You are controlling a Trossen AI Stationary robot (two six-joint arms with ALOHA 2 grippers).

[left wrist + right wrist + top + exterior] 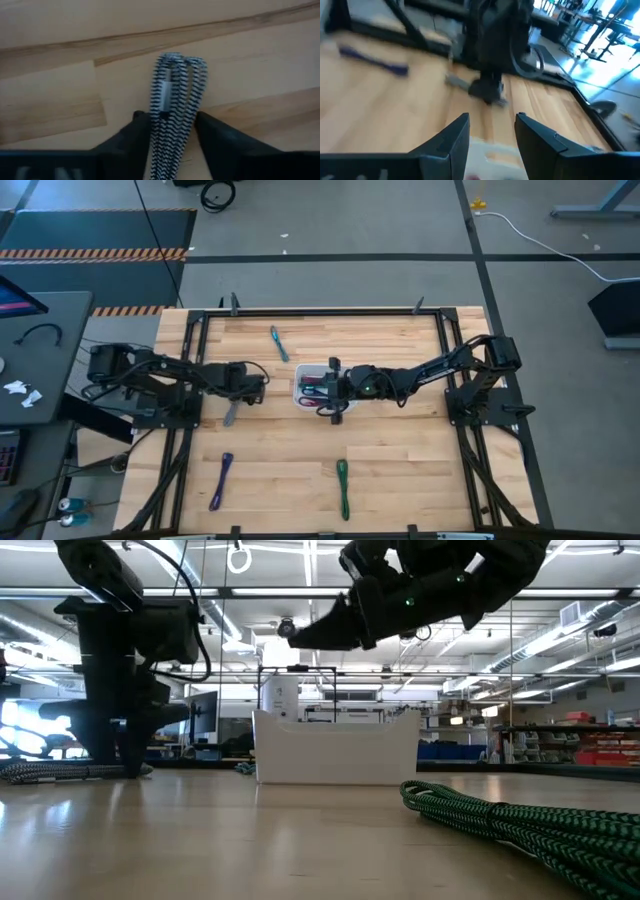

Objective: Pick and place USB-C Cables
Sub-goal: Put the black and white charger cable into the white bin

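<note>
Pale wooden table [400,430] of butcher-block planks, edged by a black metal frame [320,312] along the far side and both flanks. Near the middle, a small white tub [301,387], standing upright on the boards. Beyond it toward the far rail, a teal cable [278,343], bundled, lying at a slant. Left of the tub, a grey cable [232,413] with a black-and-white weave, folded into a strip, flat on the wood. On the near side, a purple cable [221,480] toward the left and a green cable [343,488] near the centre, well apart, both lying flat.
</note>
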